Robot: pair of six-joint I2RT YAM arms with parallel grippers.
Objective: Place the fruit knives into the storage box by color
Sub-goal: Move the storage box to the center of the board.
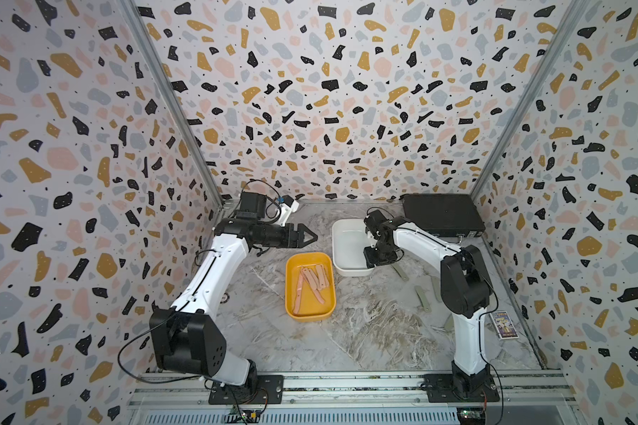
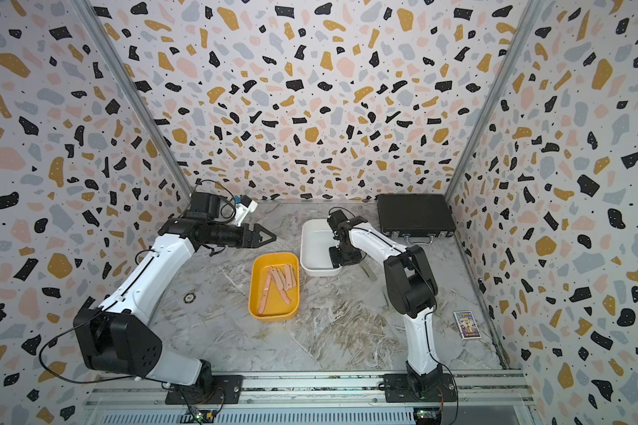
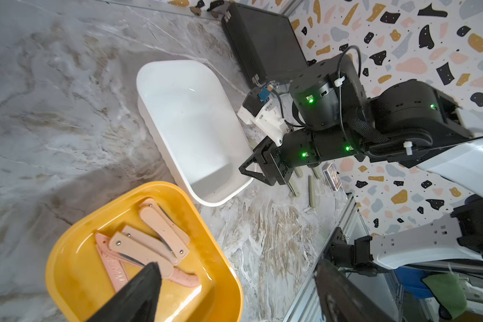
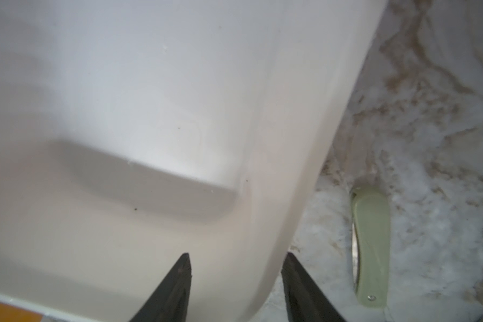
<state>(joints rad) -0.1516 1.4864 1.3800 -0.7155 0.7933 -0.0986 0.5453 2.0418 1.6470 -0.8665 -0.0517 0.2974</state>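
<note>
Pink fruit knives (image 1: 310,285) are boxed. Right gripper (image 4: 237,259) straddles the white box (image 1: 349,239) rim; left gripper (image 1: 308,235) is spread, empty. Green knives (image 1: 422,298) on the right should go next.

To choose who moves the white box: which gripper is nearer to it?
Right. The right gripper straddles a wall of the white box, one finger inside, one outside. The left gripper hovers apart from it, past the yellow box.

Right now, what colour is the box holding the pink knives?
Yellow box, clearest in the left wrist view.
</note>
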